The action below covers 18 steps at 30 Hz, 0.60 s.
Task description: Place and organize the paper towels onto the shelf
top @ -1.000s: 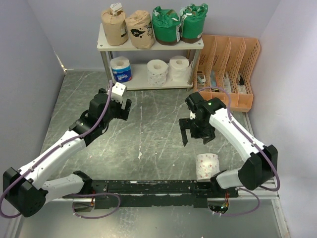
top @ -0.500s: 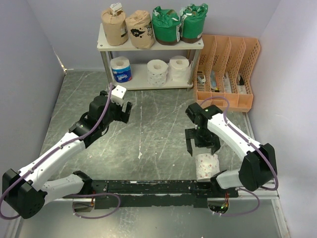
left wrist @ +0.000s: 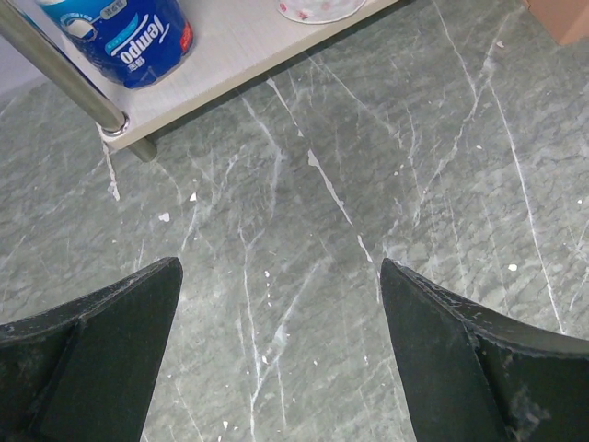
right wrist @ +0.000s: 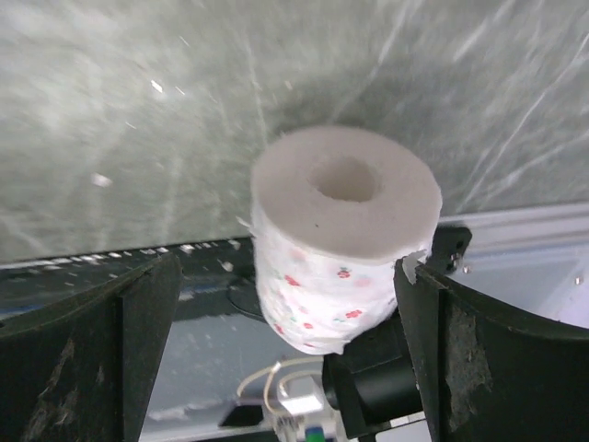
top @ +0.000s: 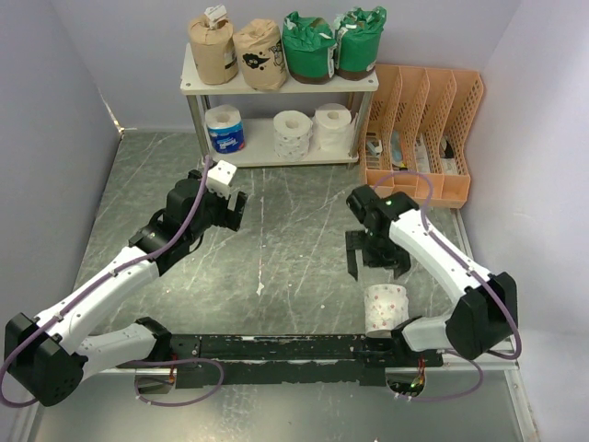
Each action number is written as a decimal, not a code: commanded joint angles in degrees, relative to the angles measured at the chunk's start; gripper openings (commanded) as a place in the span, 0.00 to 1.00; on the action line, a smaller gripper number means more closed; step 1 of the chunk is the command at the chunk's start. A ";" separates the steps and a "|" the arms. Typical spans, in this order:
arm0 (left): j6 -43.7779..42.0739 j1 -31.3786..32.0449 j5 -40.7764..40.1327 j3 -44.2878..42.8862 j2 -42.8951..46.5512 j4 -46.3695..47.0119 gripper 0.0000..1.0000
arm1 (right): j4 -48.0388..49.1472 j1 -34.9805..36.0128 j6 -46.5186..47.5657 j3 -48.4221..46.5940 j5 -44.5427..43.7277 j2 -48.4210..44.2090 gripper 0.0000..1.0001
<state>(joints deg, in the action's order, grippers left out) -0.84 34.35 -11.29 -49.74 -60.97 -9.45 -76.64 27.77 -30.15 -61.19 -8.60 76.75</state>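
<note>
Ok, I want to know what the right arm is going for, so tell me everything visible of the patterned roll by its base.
The patterned roll is white paper with small red printed motifs on its side, unwrapped, its hollow core open at the end facing the shelf. It lies on its side at the near edge of the table, close beside the right arm's base; whether they touch is unclear. The right gripper hovers open above it, a finger showing to each side in the wrist view, not touching it.
</note>
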 commanded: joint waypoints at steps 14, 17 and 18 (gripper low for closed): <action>-0.61 0.37 3.11 1.00 0.48 2.28 1.00 | 8.49 0.27 -0.43 4.19 -0.32 3.04 1.00; -0.65 0.45 3.44 1.15 0.53 2.20 1.00 | 9.56 0.27 -0.61 6.57 2.44 2.28 0.99; -0.67 0.43 3.51 1.27 0.64 2.28 1.00 | 9.64 0.27 -0.63 7.05 3.34 1.95 0.96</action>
<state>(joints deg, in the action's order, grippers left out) -1.10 34.37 -9.74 -48.88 -61.01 -9.19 -68.79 27.77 -29.74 -56.07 -8.91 79.77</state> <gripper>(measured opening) 0.997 0.994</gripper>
